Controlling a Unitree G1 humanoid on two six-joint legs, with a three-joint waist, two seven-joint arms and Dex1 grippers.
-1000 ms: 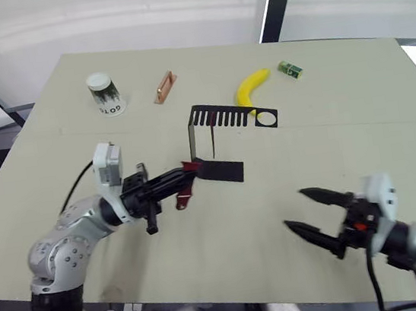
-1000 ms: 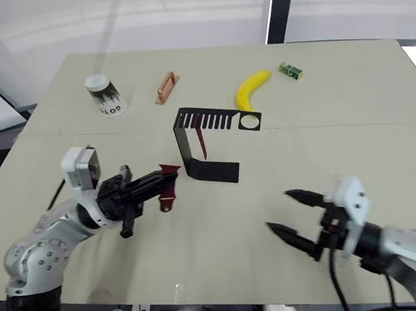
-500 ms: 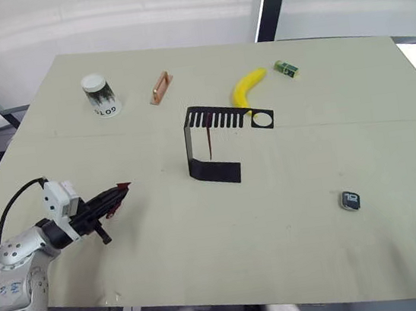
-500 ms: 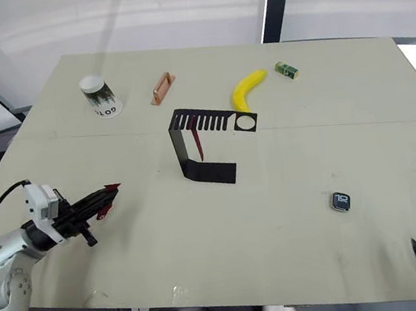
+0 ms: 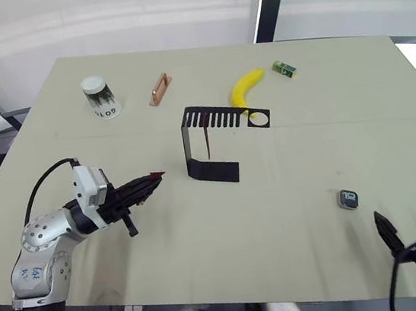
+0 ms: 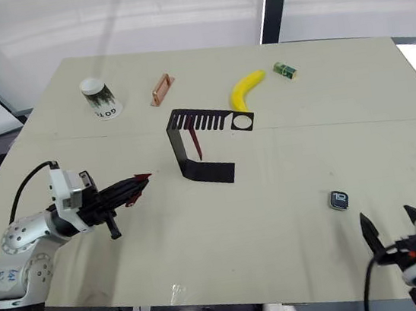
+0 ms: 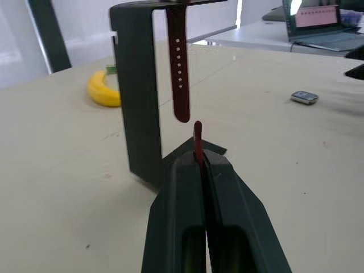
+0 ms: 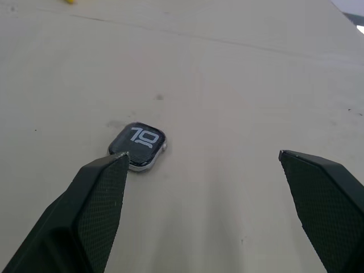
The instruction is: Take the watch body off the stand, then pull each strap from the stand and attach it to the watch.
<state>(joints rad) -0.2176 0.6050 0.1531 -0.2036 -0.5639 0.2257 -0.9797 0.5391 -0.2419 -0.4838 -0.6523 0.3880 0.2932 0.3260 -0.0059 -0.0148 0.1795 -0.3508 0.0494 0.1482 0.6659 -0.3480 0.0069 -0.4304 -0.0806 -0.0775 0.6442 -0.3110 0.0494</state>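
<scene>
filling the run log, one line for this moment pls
left hand: shut on strap | right hand: open near watch body | second strap: on stand

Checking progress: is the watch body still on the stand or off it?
Off. The watch body lies flat on the table, apart from the stand, ahead of the open right gripper.

watch body [image 5: 349, 199] lies on the table [image 5: 283, 145], well right of the stand [image 5: 210, 141].
</scene>
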